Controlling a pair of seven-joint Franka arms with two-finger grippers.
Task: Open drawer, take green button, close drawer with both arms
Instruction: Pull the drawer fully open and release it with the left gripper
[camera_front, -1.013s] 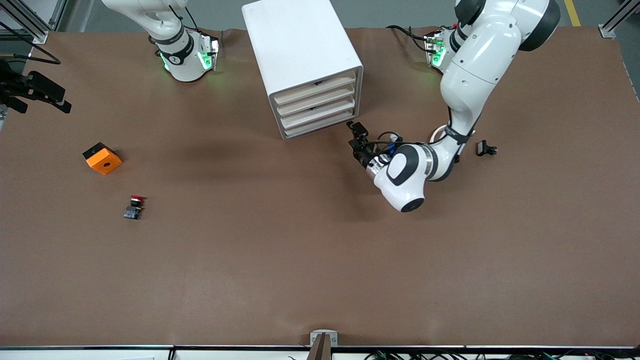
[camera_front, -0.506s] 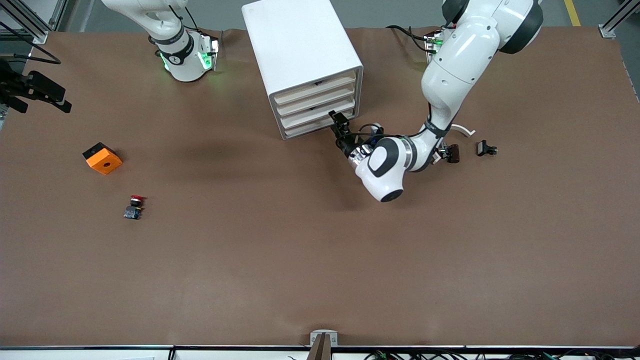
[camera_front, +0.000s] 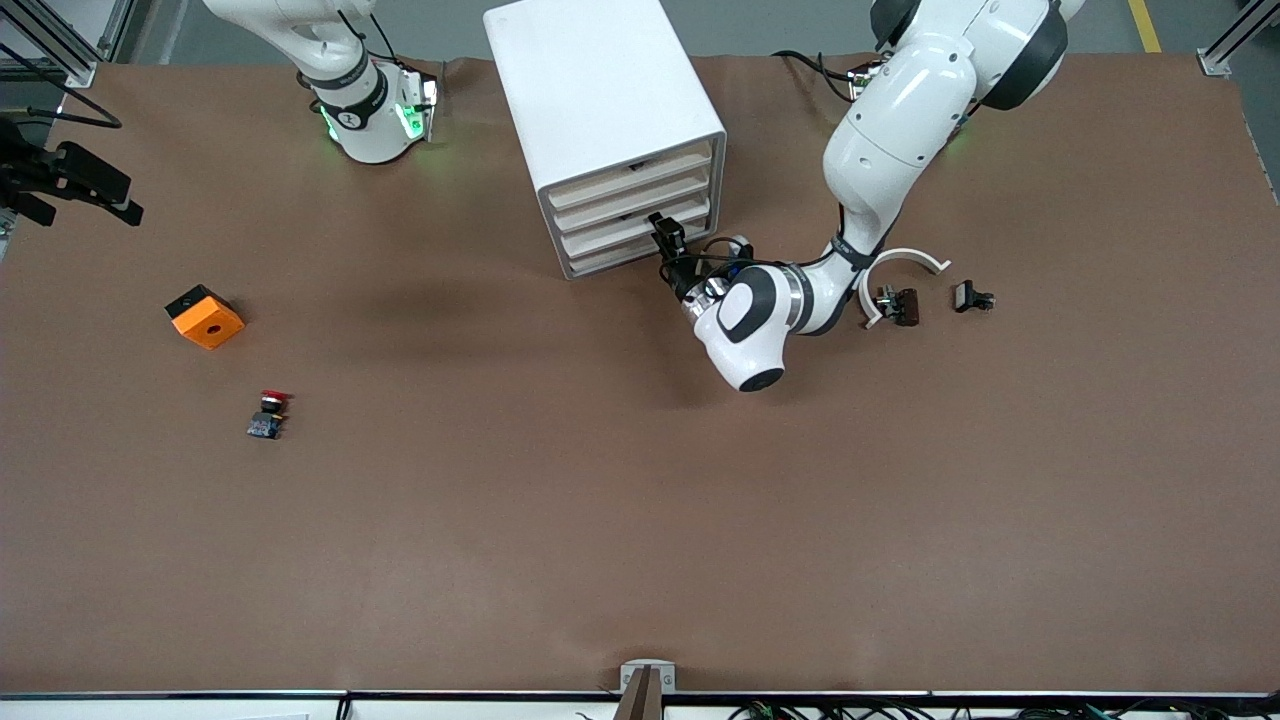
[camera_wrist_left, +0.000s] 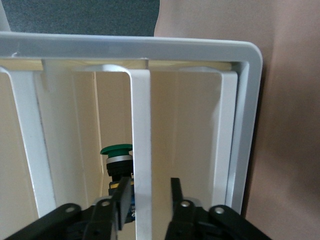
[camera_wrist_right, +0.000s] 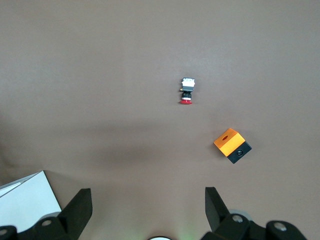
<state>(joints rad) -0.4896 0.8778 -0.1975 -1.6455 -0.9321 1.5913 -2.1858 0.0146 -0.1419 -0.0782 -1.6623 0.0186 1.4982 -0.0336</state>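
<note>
The white drawer unit (camera_front: 600, 90) stands at the middle of the table's edge nearest the robots, its drawer fronts (camera_front: 630, 215) facing the front camera. My left gripper (camera_front: 667, 238) is at one of the lower drawer fronts. In the left wrist view the left gripper (camera_wrist_left: 148, 192) straddles a white drawer bar (camera_wrist_left: 141, 140). One of its fingers (camera_wrist_left: 122, 197) touches the bar, and a gap separates the other from it. The green-capped button (camera_wrist_left: 116, 150) shows inside, past the bar. My right gripper (camera_wrist_right: 147, 205) hangs open and empty, high over the table.
A red-capped button (camera_front: 268, 412) and an orange block (camera_front: 204, 316) lie toward the right arm's end. A white curved piece (camera_front: 900, 262) and two small black parts (camera_front: 903, 305) (camera_front: 972, 297) lie beside the left arm.
The left arm has swung in toward the drawer unit, bringing its gripper up to a drawer front, and its fingers have narrowed around the bar. The right arm has not moved.
</note>
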